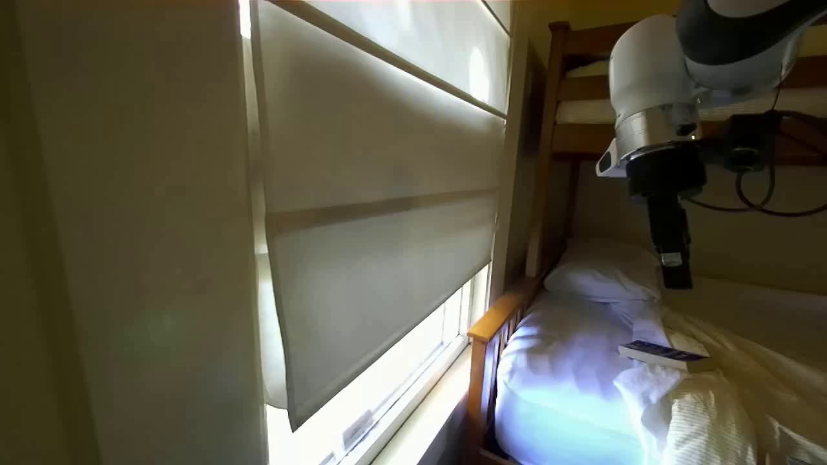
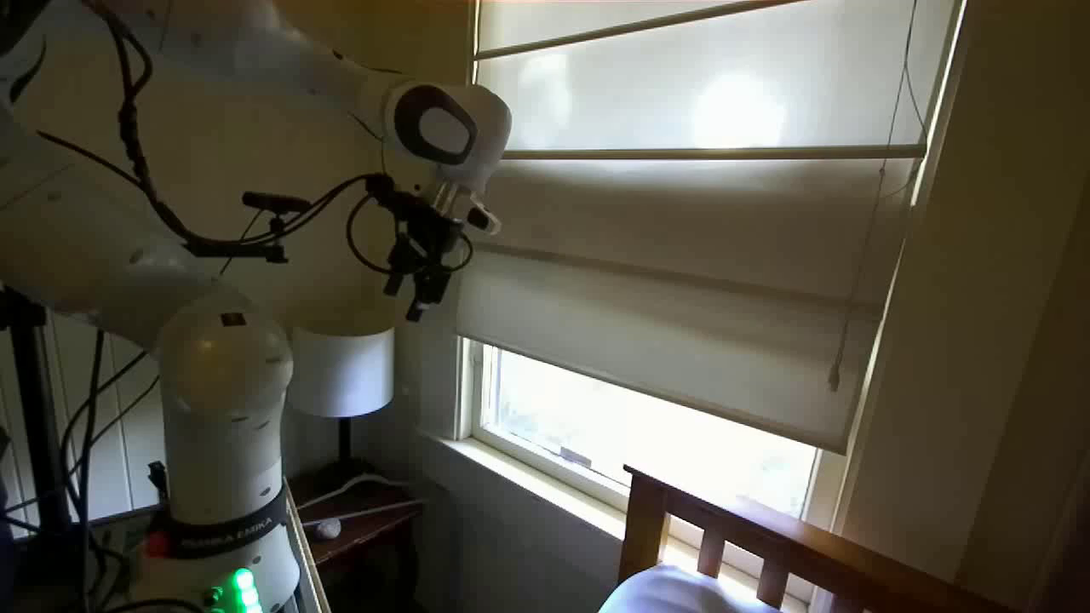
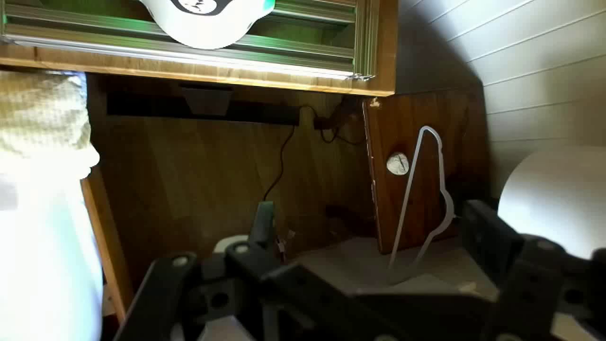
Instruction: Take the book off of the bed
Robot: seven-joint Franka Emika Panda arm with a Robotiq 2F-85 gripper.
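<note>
The book [image 1: 663, 353], thin with a dark blue cover and pale page edge, lies flat on the rumpled white sheets in an exterior view. The bed [image 1: 568, 381] is a wooden bunk with white bedding. Its end rail [image 2: 645, 524] shows at the bottom of an exterior view, and its bright sheets [image 3: 42, 265] fill the left edge of the wrist view. My gripper [image 2: 404, 298] hangs in the air, pointing down, clear of the book. In the wrist view the gripper [image 3: 370, 215] has its fingers wide apart with nothing held. The book is not recognisable in the wrist view.
A wooden side table [image 3: 426, 109] carries a white hanger [image 3: 411, 189], a round pale object [image 3: 397, 164] and a lamp [image 2: 341, 370]. A window blind [image 1: 387, 258] hangs beside the bed. The upper bunk [image 1: 581, 142] is behind the arm. The robot's mount [image 3: 265, 78] stands near the bed.
</note>
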